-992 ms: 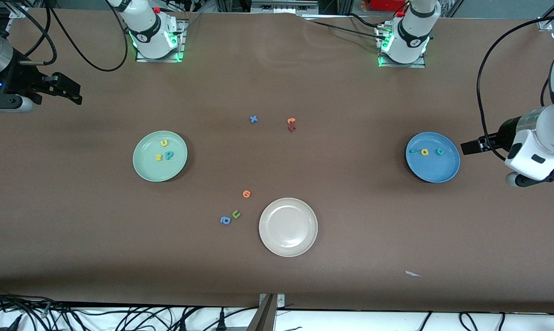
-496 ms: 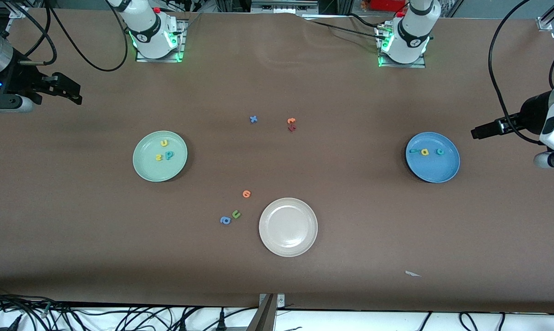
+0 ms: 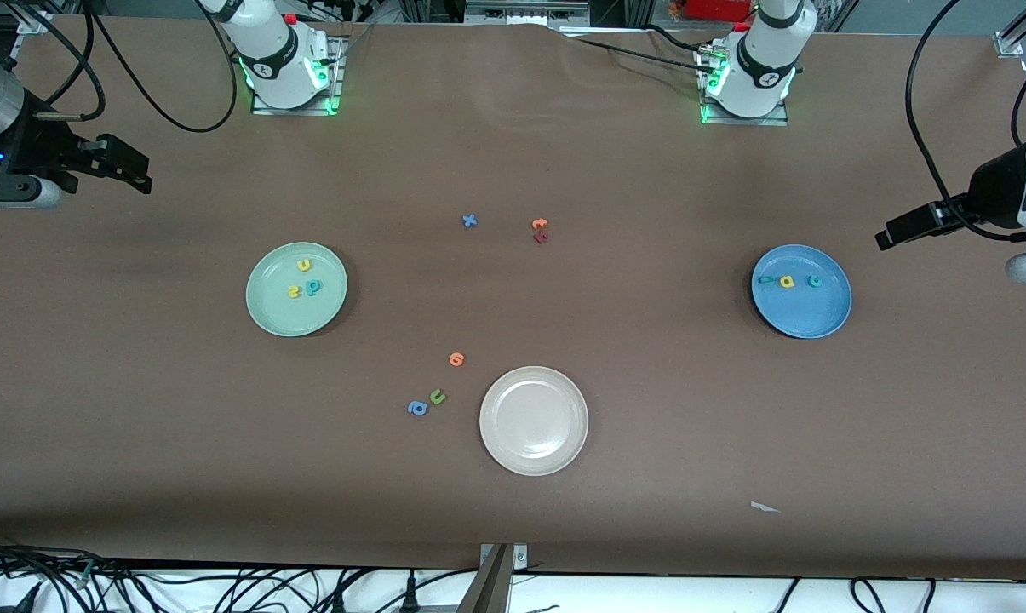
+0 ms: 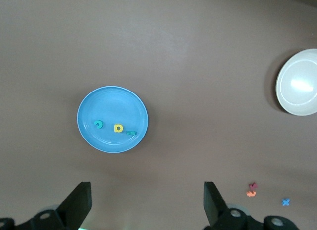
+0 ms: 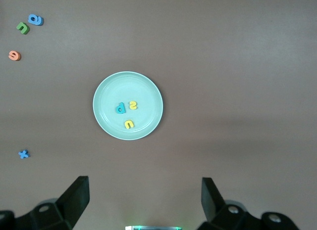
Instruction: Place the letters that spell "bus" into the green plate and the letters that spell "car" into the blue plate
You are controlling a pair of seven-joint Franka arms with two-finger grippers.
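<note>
Six loose foam letters lie on the brown bench (image 3: 649, 409), none in a plate: a blue x (image 3: 470, 221), an orange letter (image 3: 540, 224) touching a dark red letter (image 3: 541, 237), an orange round letter (image 3: 456, 359), a green u (image 3: 437, 397) and a blue a (image 3: 417, 409). One empty cream-white round plate (image 3: 533, 420) sits near the bench's front edge.

The round pale green plate (image 3: 296, 289) holds three letters: teal b (image 3: 312, 287), yellow u (image 3: 305, 265), yellow s (image 3: 295, 292). The round blue plate (image 3: 801, 291) holds three: teal c (image 3: 815, 281), yellow a (image 3: 787, 281), thin teal r (image 3: 766, 278).

Left gripper (image 3: 891, 234) hangs by the left arm's end, fingers spread, empty. Right gripper (image 3: 129, 170) waits at the right arm's end, fingers spread, empty.
</note>
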